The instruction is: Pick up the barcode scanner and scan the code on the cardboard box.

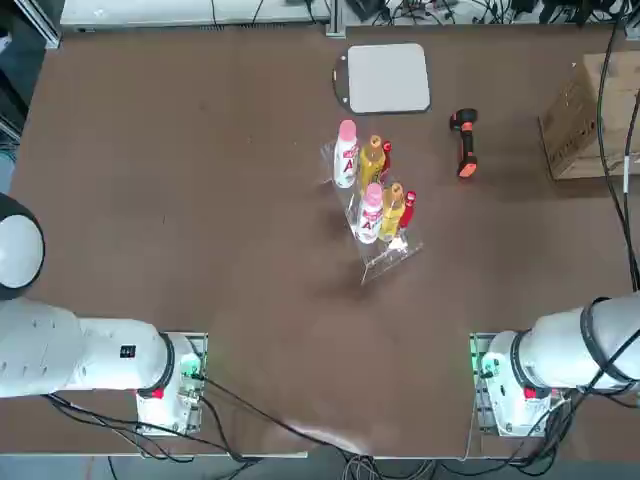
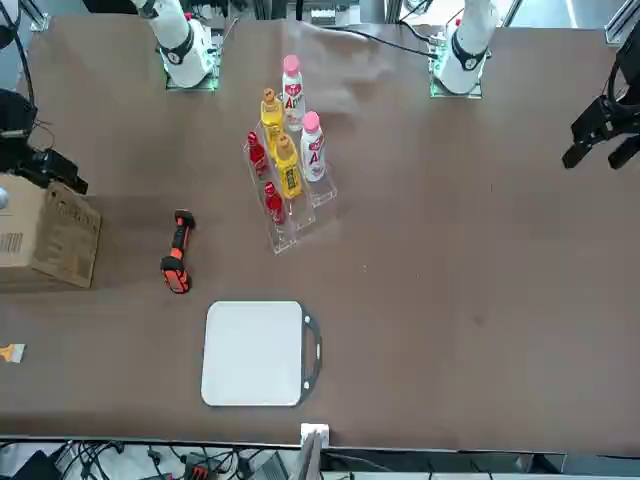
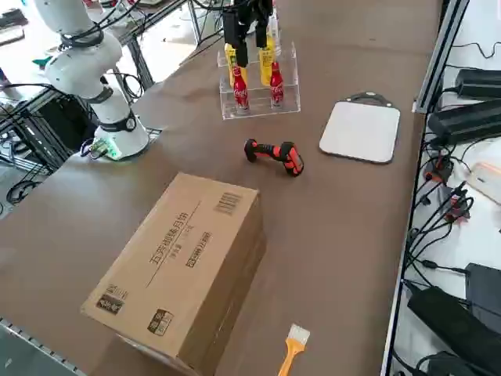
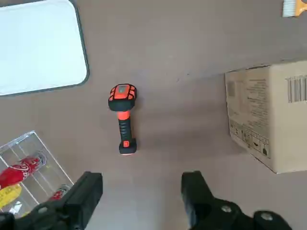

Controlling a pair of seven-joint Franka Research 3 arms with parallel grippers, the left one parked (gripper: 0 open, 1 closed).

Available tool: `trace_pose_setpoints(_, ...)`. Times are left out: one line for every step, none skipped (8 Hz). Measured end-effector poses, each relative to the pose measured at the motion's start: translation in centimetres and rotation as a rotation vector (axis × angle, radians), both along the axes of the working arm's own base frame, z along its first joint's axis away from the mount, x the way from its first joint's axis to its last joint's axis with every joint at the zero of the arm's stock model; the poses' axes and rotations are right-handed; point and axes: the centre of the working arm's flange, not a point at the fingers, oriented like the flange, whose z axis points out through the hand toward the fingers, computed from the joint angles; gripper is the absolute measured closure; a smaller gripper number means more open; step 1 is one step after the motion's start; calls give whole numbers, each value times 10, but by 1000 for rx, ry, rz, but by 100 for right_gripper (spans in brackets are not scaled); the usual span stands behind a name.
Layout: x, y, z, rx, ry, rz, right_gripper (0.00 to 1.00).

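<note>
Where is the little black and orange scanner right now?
The scanner lies flat on the table in the top view, on the robot's right side, between the bottle rack and the cardboard box, with the grey pad nearby.

A robotics lab, set up for testing. Broad brown worktop with two white robot arm bases bolted at one edge, green lights glowing at the mounts. Bundles of black cables and power bricks trailing off the worktop's sides, aluminium framing along the edges. Props laid out as for a trial: clear rack of bottles, grey pad, barcode scanner, cardboard box.
</note>
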Motion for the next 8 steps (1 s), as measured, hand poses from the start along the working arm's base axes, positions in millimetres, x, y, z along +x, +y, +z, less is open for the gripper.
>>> trace_pose_setpoints(0, 0, 0, 0, 0, 0, 0)
trace_pose_setpoints(0, 0, 0, 0, 0, 1, 0)
trace_pose_setpoints(0, 0, 0, 0, 0, 1, 0)
trace_pose_setpoints(0, 0, 0, 0, 1, 1, 0)
trace_pose_setpoints(1, 0, -2, 0, 5, 2, 0)
trace_pose_setpoints(2, 0, -6, 0, 12, 2, 0)
trace_pose_setpoints(5, 0, -14, 1, 28, 2, 0)
trace_pose_setpoints(8, 1, -26, 2, 51, 3, 0)
